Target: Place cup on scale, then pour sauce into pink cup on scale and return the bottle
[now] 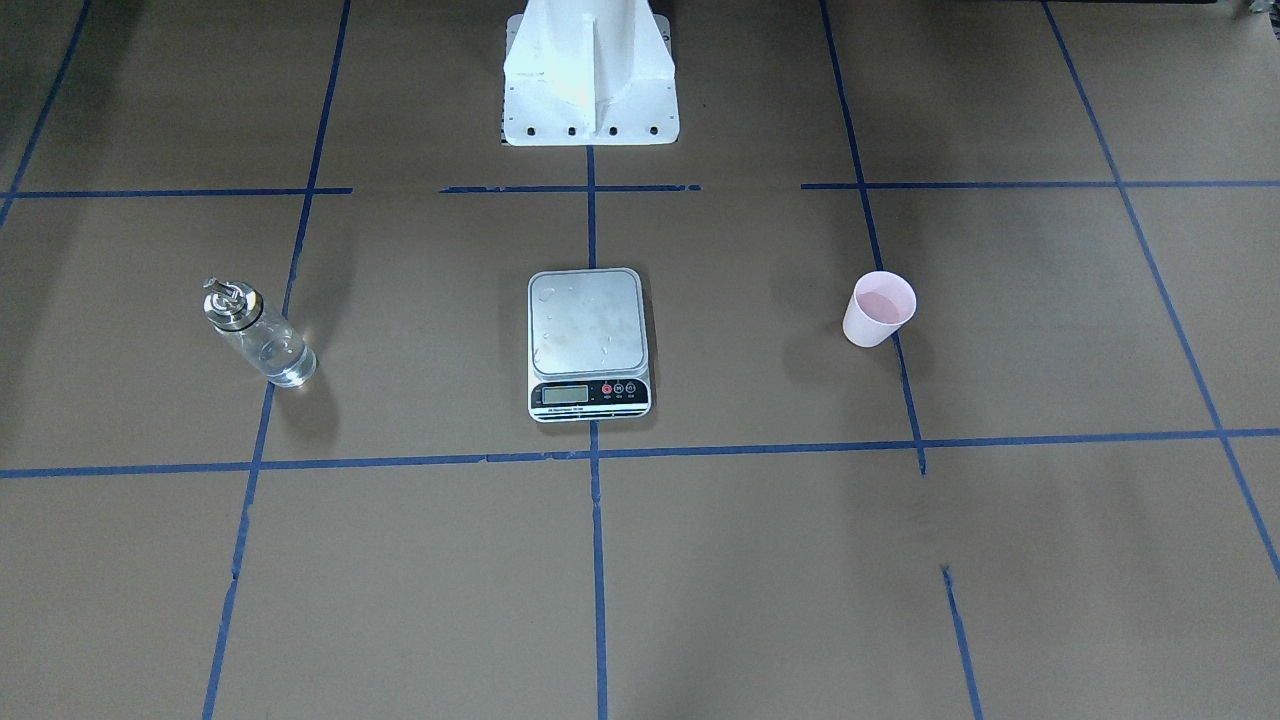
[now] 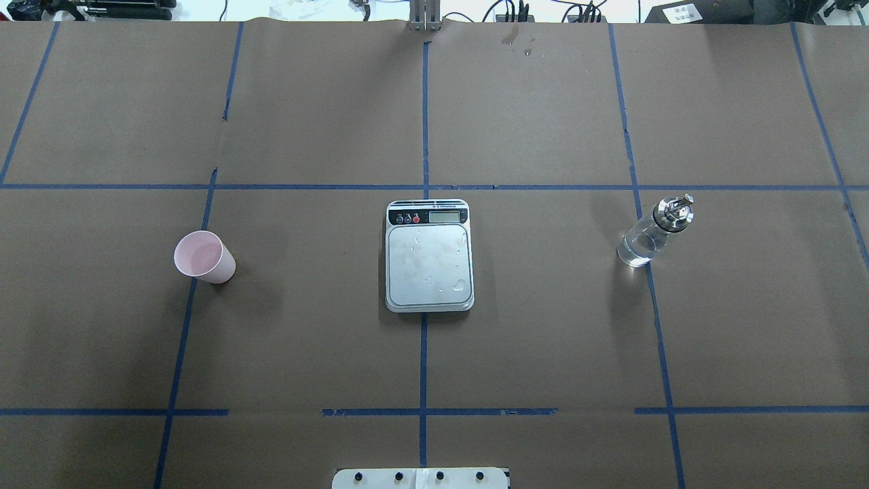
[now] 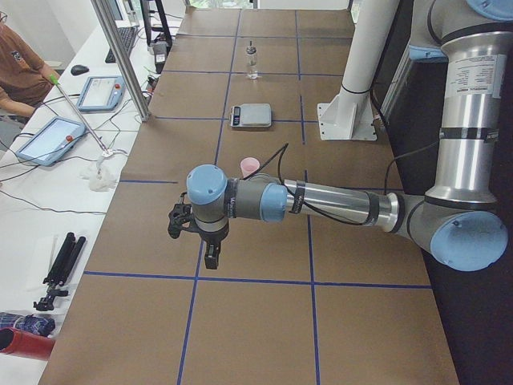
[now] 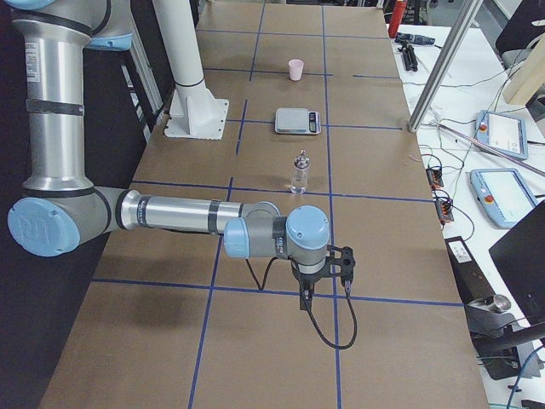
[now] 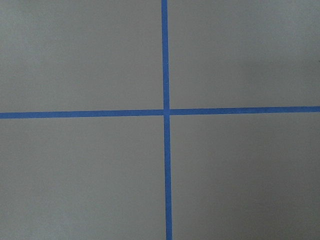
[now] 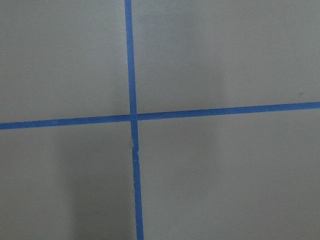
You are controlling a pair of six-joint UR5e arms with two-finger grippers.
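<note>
The pale pink cup (image 2: 203,257) stands upright on the brown table, left of the scale; it also shows in the front-facing view (image 1: 879,309). The scale (image 2: 428,256) sits at the table's centre with its platform bare apart from a few drops. The clear glass bottle (image 2: 654,232) with clear sauce in it stands to the right of the scale, also visible in the front-facing view (image 1: 257,334). My left gripper (image 3: 212,258) hangs over bare table, well short of the cup. My right gripper (image 4: 305,300) hangs over bare table, short of the bottle. Both are open.
Blue tape lines grid the brown paper table (image 2: 543,339). The white robot base (image 1: 590,75) stands behind the scale. Both wrist views show only tape crossings. An operator's desk with tablets (image 3: 48,140) runs along the table's far edge.
</note>
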